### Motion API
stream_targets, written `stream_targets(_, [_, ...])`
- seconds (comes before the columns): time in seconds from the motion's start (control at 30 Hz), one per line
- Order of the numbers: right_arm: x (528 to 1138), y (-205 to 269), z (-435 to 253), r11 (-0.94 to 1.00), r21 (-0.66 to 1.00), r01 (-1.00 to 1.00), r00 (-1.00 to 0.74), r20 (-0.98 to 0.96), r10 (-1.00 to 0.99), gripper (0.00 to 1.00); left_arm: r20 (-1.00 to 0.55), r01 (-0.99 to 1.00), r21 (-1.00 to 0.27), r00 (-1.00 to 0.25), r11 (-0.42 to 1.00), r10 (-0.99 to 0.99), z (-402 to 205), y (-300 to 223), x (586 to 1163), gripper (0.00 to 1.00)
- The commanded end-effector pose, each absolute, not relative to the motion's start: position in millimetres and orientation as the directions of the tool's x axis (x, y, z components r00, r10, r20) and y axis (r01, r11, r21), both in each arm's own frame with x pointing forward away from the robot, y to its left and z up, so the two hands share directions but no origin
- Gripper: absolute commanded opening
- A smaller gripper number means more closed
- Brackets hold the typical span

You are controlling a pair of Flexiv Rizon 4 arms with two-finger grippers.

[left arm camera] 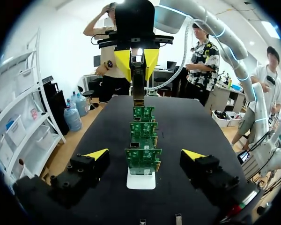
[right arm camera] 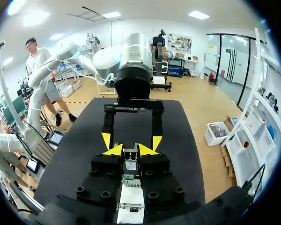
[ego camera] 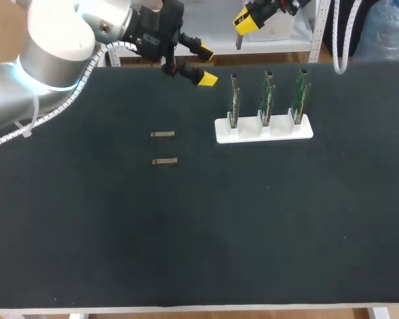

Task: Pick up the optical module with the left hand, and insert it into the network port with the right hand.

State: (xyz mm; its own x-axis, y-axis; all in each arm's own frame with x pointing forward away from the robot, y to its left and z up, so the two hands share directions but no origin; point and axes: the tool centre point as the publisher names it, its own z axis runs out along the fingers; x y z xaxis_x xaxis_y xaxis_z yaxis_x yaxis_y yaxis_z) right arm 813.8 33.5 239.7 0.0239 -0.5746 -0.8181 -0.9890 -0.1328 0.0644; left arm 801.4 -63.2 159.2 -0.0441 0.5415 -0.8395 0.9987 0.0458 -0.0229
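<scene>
While the left gripper (ego camera: 207,65) hovers wide open and empty over the far side of the table (ego camera: 86,232), just left of the white stand (ego camera: 253,133), the right gripper (right arm camera: 130,151) is pinched tight on a small metal module (right arm camera: 130,165), with a yellow tip pressing it from each side. That held module hangs above the stand, where three green circuit boards (ego camera: 267,96) stand upright in a row. The two grippers face each other along that row. Two more pieces lie flat on the table, left of the stand: the far loose module (ego camera: 163,134) and the near loose module (ego camera: 165,161), side by side and not touching.
</scene>
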Motion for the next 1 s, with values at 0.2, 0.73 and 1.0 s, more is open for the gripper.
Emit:
stream_targets(0.2, [821.8,33.8,240.0,-0.525,0.347,-0.778,0.024,-0.817,-0.576,0.00,-0.836,0.998,-0.025,-0.048,0.049,0.546,159.1,-64.6,805.0,1.00])
stream_targets(0.73, [821.0,31.2,239.1,-0.525,0.353,-0.775,0.025,-0.812,-0.583,0.00,-0.838,1.000,-0.012,-0.024,0.026,0.545,160.3,-68.1,811.7,1.00])
stream_targets(1.0, [821.1,29.5,237.8,-0.520,0.355,-0.777,0.020,-0.811,-0.584,0.00,-0.838,1.000,-0.011,-0.022,0.022,0.545,160.6,-68.9,811.7,1.00])
